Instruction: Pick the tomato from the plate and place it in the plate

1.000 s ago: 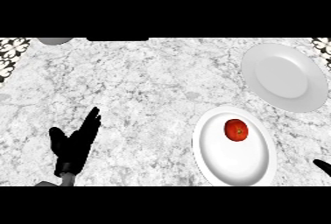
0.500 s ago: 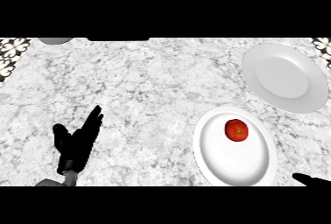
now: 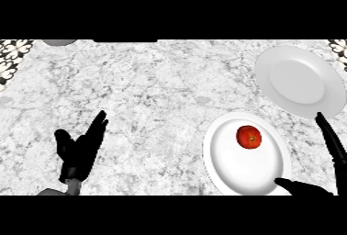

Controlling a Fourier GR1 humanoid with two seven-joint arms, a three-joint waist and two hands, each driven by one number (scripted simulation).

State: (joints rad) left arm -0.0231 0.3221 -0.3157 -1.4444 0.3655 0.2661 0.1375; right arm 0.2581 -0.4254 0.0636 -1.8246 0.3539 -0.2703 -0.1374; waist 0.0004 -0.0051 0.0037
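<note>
While the tomato (image 3: 249, 137) rests, right hand (image 3: 330, 151) flanks it.

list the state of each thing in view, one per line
tomato: resting on the near plate, untouched
near plate: flat on the counter, holding the tomato
far plate: on the counter, nothing on it
left robot hand: open, fingers straight, resting at the lower left
right robot hand: open, fingers spread at the near plate's right edge, holding nothing
</note>
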